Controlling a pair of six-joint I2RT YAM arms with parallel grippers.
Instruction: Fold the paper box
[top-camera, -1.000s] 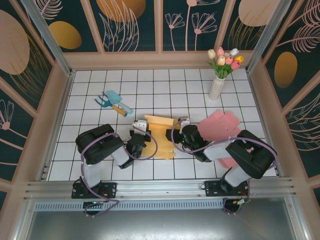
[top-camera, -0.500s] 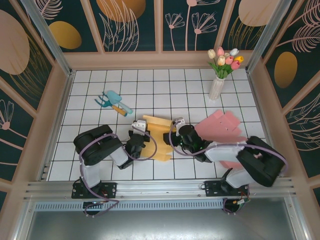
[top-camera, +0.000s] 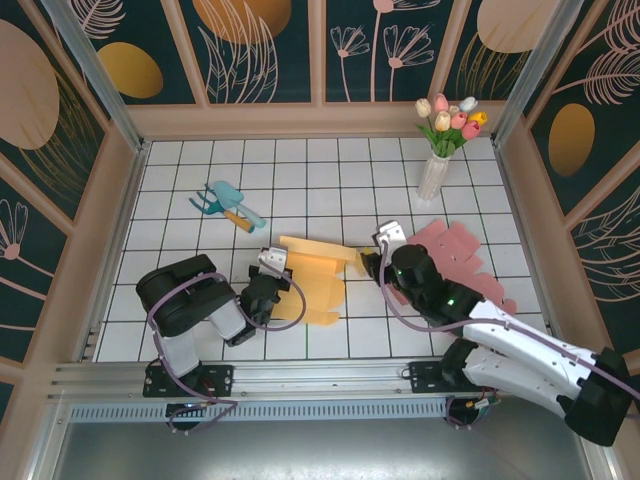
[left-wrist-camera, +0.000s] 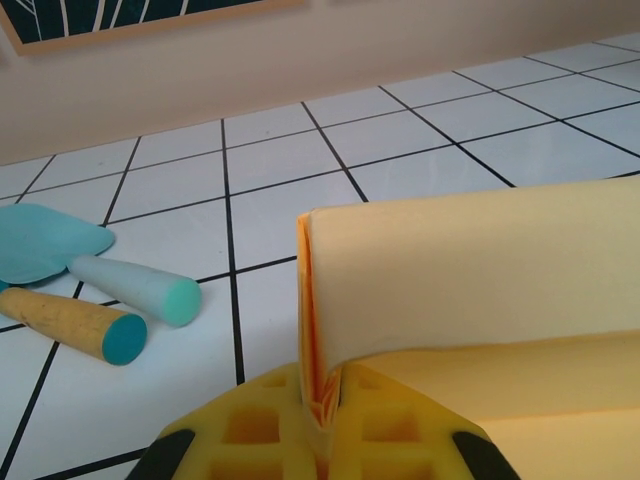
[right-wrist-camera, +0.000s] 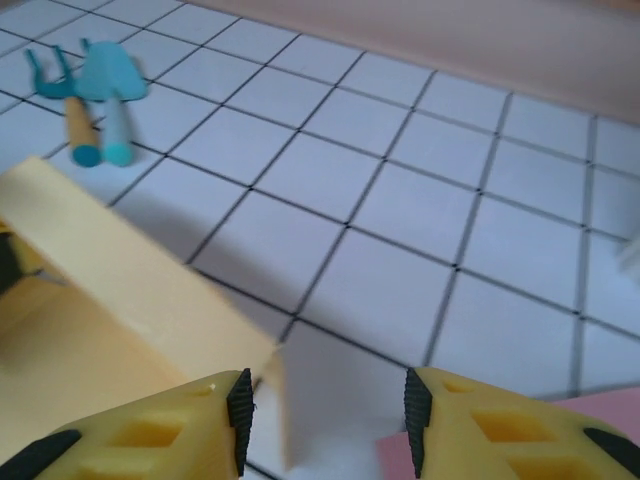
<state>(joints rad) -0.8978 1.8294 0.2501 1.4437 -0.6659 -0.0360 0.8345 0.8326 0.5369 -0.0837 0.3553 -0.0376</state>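
Where the white tiled desk (top-camera: 330, 170) with its black grid lines spreads between the panelled walls, a part-folded yellow paper box (top-camera: 315, 285) of thin card lies near the middle of the near side, between the two arms. Most of it is flat on the tiles, while the long flap along its far edge stands raised. To its right, close to the right arm, lies a flat pink paper sheet (top-camera: 455, 250) with cut tabs, partly under that arm. At the far right a white ribbed vase (top-camera: 433, 175) holds pink, white and yellow tulips. Well apart from it, on the far left, lie the teal garden tools (top-camera: 228, 205), a small trowel and a fork, one with a yellow handle. The left claw (top-camera: 272, 272) is at the box's left edge; in the left wrist view its jaws are pressed together on a doubled edge of the yellow card (left-wrist-camera: 480, 260). The right claw (top-camera: 378, 250) sits at the right end of the raised flap with its jaws apart, and in the right wrist view the flap's corner (right-wrist-camera: 90, 260) ends just beside the left finger, unclasped.
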